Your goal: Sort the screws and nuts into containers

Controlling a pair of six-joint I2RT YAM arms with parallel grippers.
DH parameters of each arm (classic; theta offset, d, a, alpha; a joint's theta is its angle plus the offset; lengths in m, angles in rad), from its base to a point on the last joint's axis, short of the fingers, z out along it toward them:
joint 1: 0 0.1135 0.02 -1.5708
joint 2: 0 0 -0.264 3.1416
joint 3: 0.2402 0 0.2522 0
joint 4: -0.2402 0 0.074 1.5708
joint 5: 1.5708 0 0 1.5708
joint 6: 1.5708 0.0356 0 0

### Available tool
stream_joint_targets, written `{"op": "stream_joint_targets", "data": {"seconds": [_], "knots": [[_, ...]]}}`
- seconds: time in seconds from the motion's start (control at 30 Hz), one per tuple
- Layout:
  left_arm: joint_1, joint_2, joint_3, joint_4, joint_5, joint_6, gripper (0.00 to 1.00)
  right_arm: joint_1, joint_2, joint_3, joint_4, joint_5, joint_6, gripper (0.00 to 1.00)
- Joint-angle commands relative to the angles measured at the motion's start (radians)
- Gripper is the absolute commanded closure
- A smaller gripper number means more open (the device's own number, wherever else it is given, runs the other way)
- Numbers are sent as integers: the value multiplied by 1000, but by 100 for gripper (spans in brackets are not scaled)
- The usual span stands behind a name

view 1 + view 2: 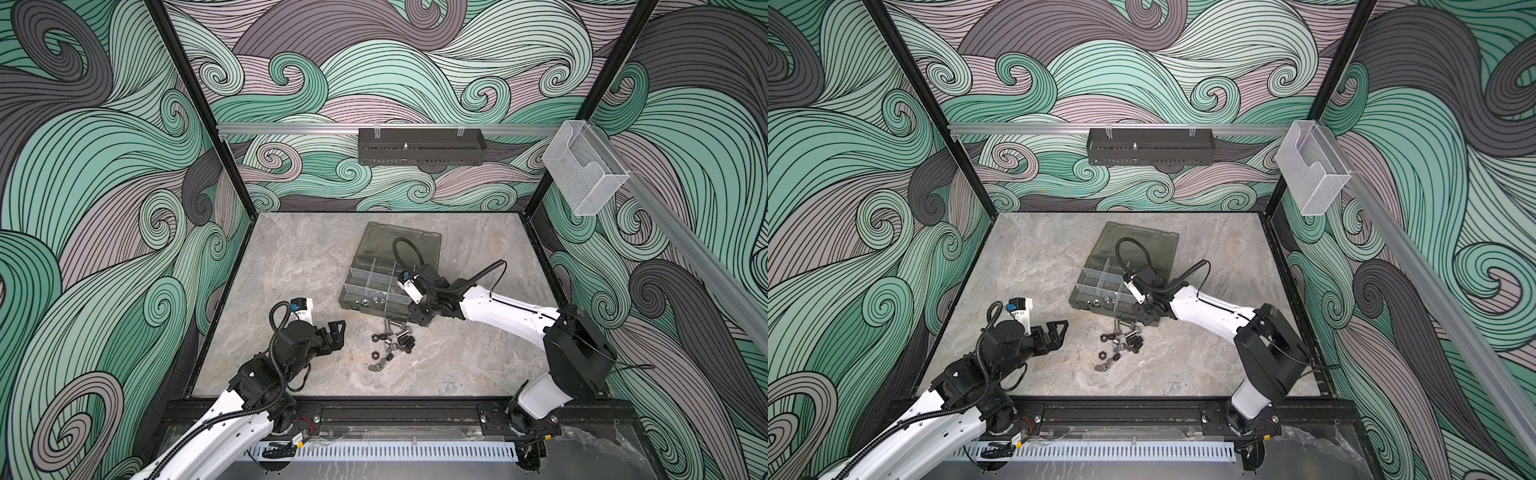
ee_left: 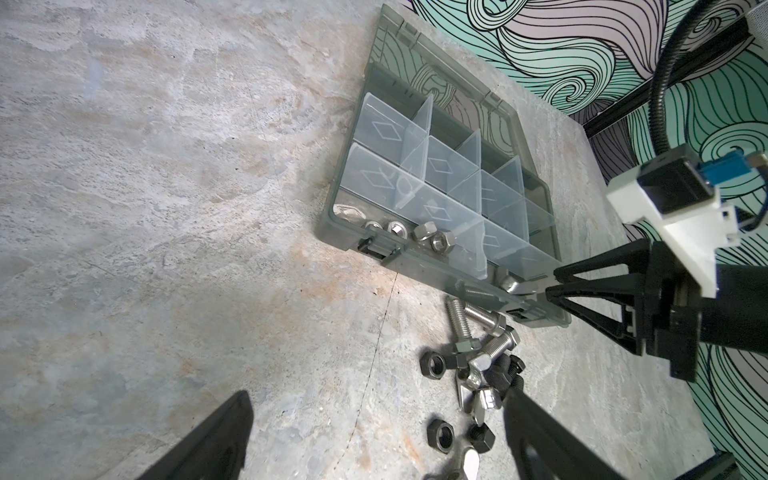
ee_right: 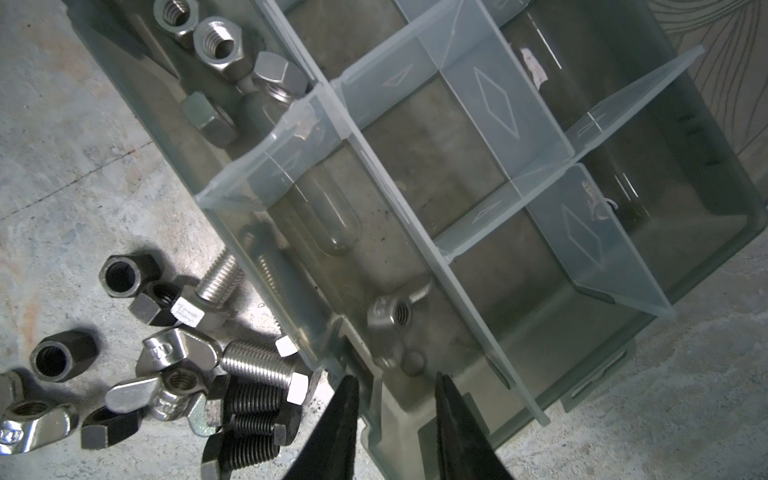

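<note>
Slotted white duct (image 1: 386, 451) — grey marbled tabletop (image 1: 291, 266), screws (image 3: 257, 368) strewn — swirl-patterned walls (image 1: 104, 187).

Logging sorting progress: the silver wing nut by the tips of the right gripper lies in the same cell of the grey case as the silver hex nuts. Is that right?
No. The wing nut by the tips of the right gripper lies in the grey case, but in the cell next to the one holding the hex nuts, with a clear divider between them. The right wrist view shows it.
</note>
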Motion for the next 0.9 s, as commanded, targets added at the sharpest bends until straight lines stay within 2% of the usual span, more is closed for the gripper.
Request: {"op": "stream_joint_targets", "data": {"seconds": [0.0,0.27,0.47,0.6,0.87], "knots": [[6,-6,-1,-2,3,-15,4,-9,-27,29,-5,-15,-13,65],[6,24,4,16,1,-2,4,1,-111,-2,-14,-110,17,65],[6,50,6,31,0,-1,4,26,-167,-51,-18,-112,23,65],[6,54,10,27,-2,-2,4,64,-197,-88,-13,-118,6,65],[7,-1,24,-29,-73,-4,4,168,-224,-131,13,-128,-35,65]]}}
